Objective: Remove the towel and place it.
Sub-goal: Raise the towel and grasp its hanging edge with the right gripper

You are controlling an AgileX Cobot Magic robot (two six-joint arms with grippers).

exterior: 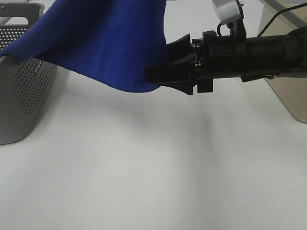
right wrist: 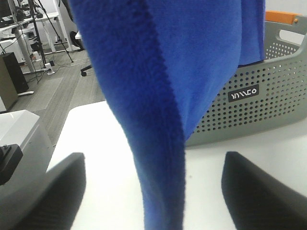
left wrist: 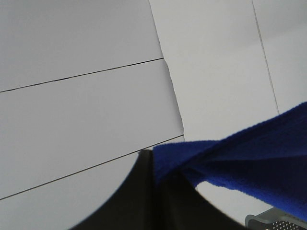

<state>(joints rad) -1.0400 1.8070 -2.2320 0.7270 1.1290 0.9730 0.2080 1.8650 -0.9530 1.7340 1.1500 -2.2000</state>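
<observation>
A white table [exterior: 144, 177] lies under soft, even light. White panels [left wrist: 76, 100] with thin dark seams form the backdrop; beyond, a grey plank floor [right wrist: 53, 93] carries desks [right wrist: 48, 19] and black tripod legs [right wrist: 34, 33].

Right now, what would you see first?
A big blue towel fills the top left, its end hanging in front of the grey basket at the left edge. The black right end effector reaches in from the right, open around the towel's hanging edge.

Blue towel [exterior: 105, 43] at spread jaws
</observation>
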